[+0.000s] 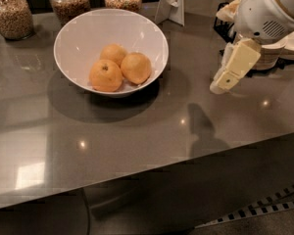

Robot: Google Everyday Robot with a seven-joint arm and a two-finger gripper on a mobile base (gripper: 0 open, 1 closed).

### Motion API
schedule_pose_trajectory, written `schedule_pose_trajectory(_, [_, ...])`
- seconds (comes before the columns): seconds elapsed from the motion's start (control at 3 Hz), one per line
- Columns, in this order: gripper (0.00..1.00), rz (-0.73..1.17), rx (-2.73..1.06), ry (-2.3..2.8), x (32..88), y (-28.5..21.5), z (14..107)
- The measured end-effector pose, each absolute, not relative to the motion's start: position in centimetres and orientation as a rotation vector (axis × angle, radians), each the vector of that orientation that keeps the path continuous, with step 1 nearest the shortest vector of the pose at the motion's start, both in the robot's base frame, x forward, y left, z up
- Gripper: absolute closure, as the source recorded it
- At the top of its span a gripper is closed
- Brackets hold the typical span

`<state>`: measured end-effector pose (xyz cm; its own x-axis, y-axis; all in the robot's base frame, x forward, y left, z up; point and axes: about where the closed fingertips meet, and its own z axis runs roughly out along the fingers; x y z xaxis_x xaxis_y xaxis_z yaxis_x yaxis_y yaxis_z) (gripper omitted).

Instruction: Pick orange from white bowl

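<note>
While the white bowl (78, 38) holds a rounder dimpled fruit (106, 75) left of centre and the orange (136, 67) touching it on the right, the gripper (220, 84) hangs over the counter (137, 131) well right of the bowl; it is fully open.

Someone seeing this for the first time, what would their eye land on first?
The white bowl sits at the back left of the counter, holding three fruits, with the lumpy yellow orange on its right side. The robot's gripper hangs over the counter's right side, well apart from the bowl, near a stack of dishes.
</note>
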<state>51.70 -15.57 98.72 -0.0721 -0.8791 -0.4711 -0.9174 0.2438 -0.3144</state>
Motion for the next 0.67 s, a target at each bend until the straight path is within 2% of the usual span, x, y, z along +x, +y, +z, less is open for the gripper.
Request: schedule_pose_trajectory(0.67, [0.0,0.192,-1.668,1.75,57.5,-8.7,100.9])
